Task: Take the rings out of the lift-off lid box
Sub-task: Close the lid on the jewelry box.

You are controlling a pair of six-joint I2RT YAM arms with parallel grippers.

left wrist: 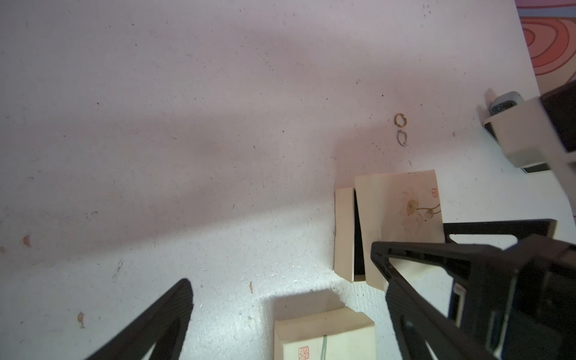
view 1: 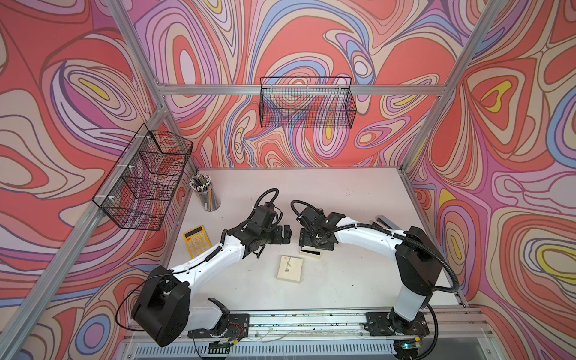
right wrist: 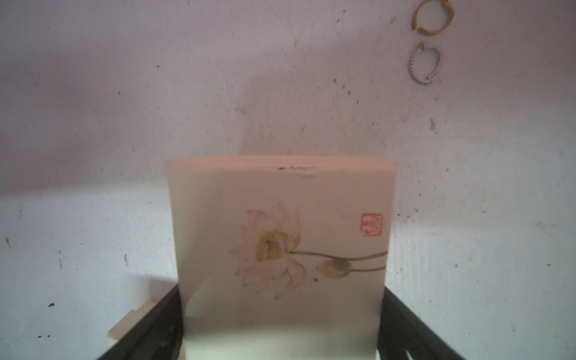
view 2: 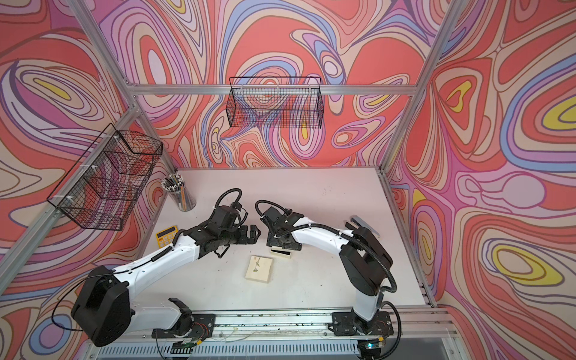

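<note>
1. Worktop (view 1: 358, 193) is white and scuffed, with swirl-patterned walls round it. A yellow calculator (view 1: 197, 240) sits at 9 o'clock and a pencil cup (view 1: 206, 193) at 10.
2. Both rings are out of the box and lie flat on the bare worktop. The gold ring (right wrist: 431, 31) is just beside the silver ring (right wrist: 413, 65), not touching it, and both are clear of the box base (left wrist: 344, 233). The top views hide them. I judge they lie roughly at 1 o'clock of the base, under my right wrist.
3. My right end effector (right wrist: 280, 290) is clamped wide on the lid (right wrist: 280, 218) by its side edges. The lid sits offset over the base.
4. My left end effector (view 1: 286, 236) is released and empty, close by at 9 o'clock of the right one.
5. A second cream box (view 1: 290, 268), closed, lies at 7 o'clock of the base.
6. Risks:
   - The edge grip on smooth card may slip, dropping the lid askew.
   - Swinging the lid outward could sweep the rings, which would skid or roll.
   - My left arm closing in could strike the right.
</note>
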